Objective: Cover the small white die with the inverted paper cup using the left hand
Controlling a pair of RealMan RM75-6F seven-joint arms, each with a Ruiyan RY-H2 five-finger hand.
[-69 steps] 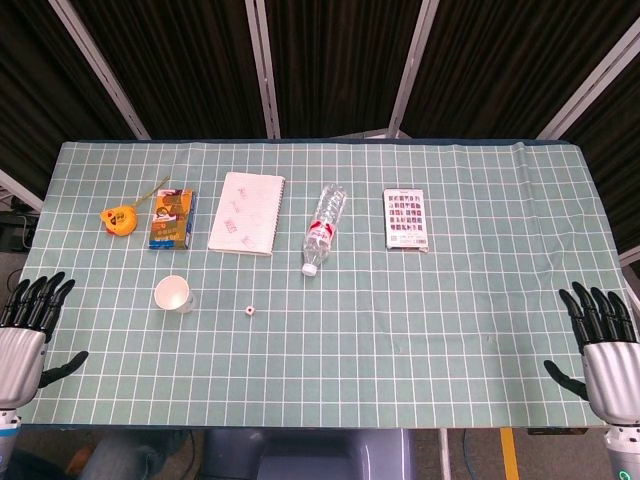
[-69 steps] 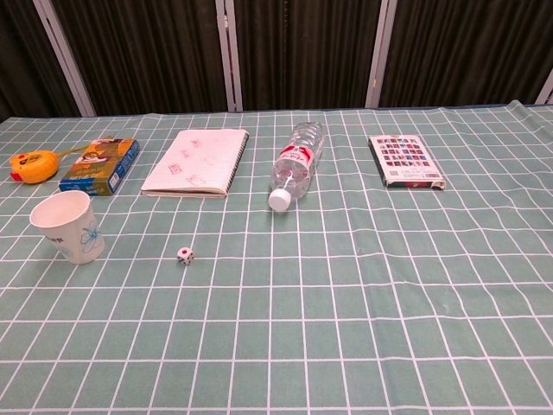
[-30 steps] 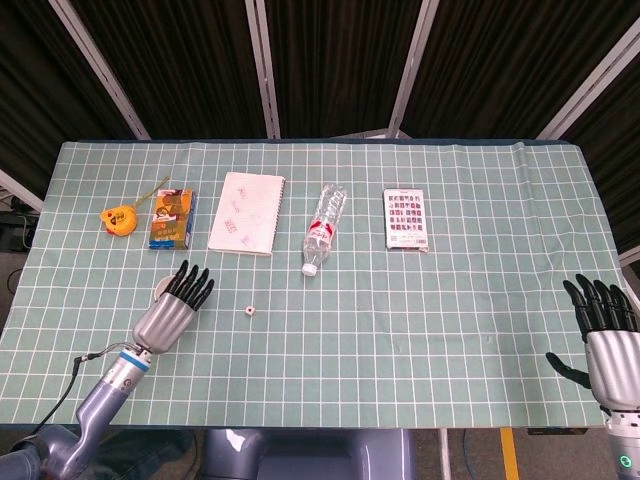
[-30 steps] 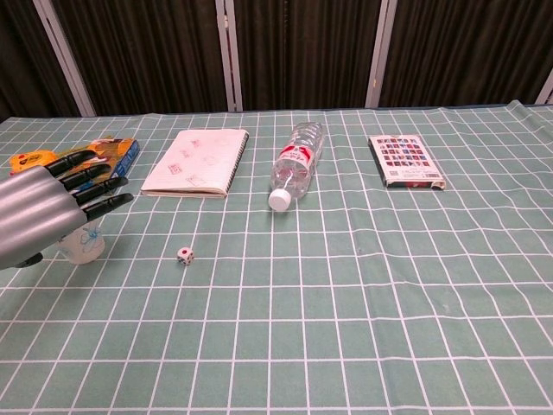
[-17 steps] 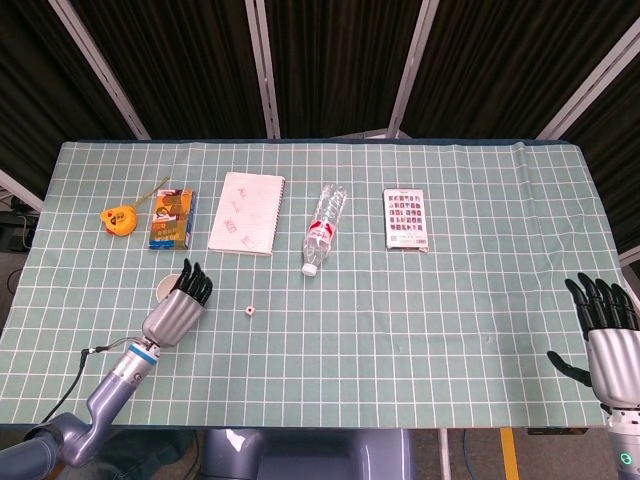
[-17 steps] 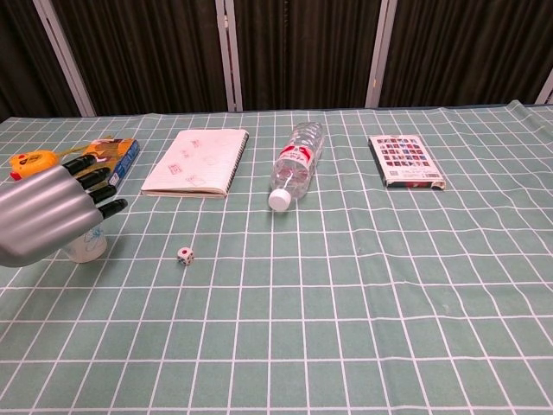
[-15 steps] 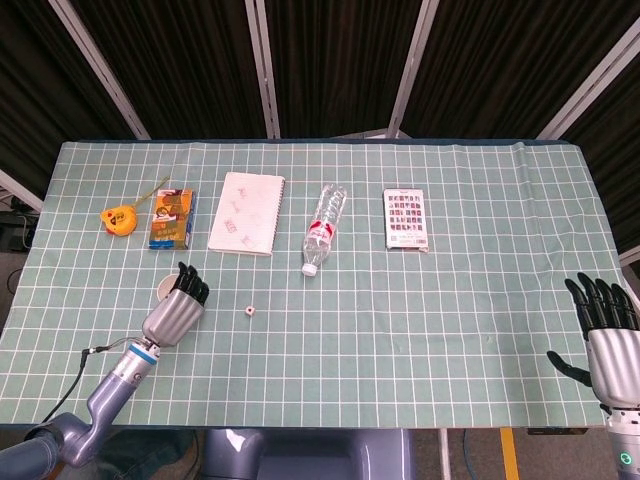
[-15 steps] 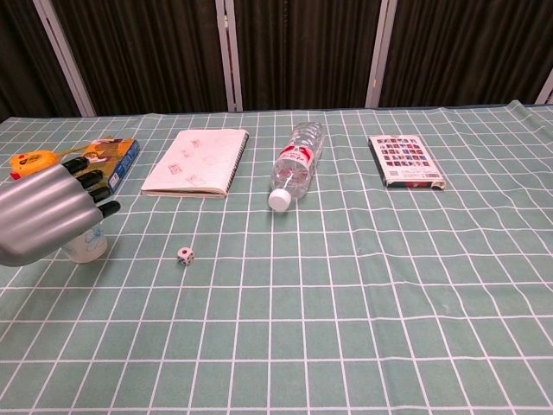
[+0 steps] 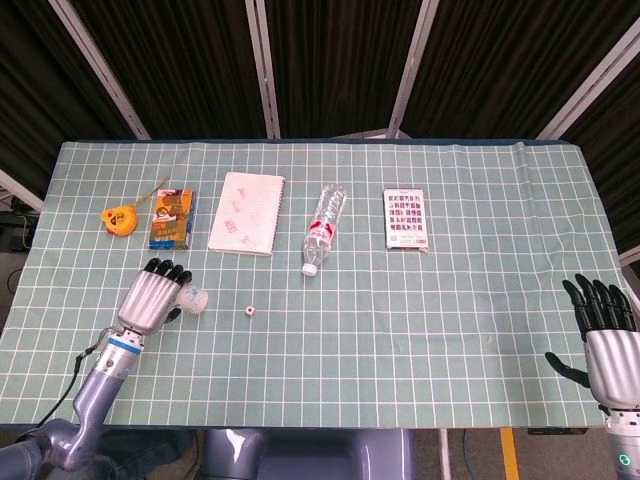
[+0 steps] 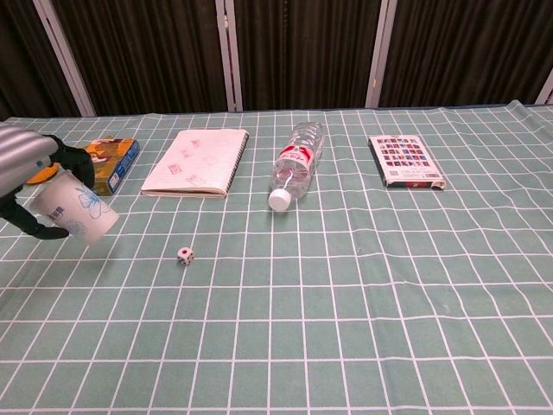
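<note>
My left hand [image 9: 152, 296] [image 10: 24, 173] grips the white paper cup [image 10: 74, 210] [image 9: 191, 298] and holds it lifted off the table, tilted with its base pointing right and down. The small white die [image 10: 185, 255] [image 9: 249, 311] lies on the green checked cloth to the right of the cup, apart from it. At the table's front right corner my right hand [image 9: 606, 340] is open with fingers spread, holding nothing; the chest view does not show it.
Along the back stand a yellow tape measure [image 9: 118, 218], a blue card box [image 9: 171, 218] [image 10: 107, 164], a white notebook [image 9: 247, 213] [image 10: 197, 162], a lying water bottle [image 9: 322, 228] [image 10: 295, 164] and a phone-sized box [image 9: 404, 219] [image 10: 404, 161].
My left hand has closed around the cup, lifted it off the cloth and tipped it over toward the left. The die and my right hand stayed put.
</note>
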